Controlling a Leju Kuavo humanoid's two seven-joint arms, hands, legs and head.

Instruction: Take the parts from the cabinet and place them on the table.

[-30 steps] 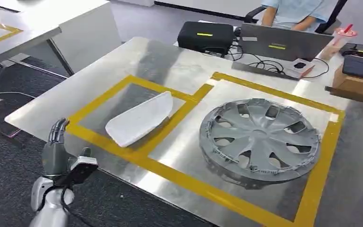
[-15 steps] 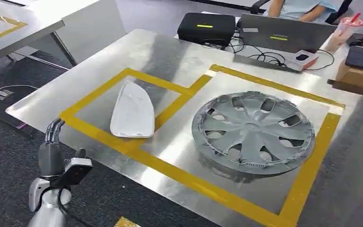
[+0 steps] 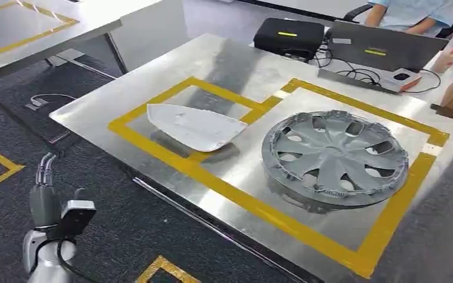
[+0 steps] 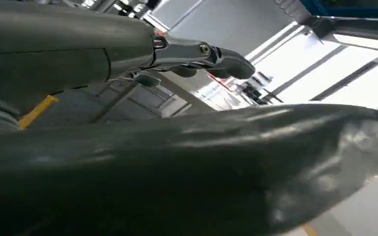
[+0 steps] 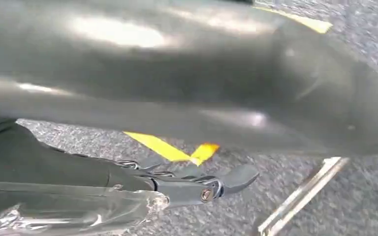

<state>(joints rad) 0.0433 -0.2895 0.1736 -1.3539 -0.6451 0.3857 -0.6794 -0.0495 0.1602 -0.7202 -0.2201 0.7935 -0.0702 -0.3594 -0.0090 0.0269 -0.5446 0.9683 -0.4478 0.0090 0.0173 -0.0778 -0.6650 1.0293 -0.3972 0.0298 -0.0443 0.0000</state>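
Left hand (image 3: 46,203) empty, fingers straight; right hand (image 5: 128,187) unclear; white part (image 3: 193,126) on table (image 3: 224,65) looks light, stiff, thin-shelled — best gripped at an edge.

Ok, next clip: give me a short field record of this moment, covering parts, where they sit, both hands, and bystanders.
table: metal table marked with yellow tape boxes
white part: white panel lying in the smaller taped box, one end over the tape
grey part: wheel cover lying flat in the larger taped box
left hand: left hand beside the table, above dark carpet, holding nothing, fingers straight
right hand: right hand over carpet, holding nothing
bystander: person seated behind a laptop
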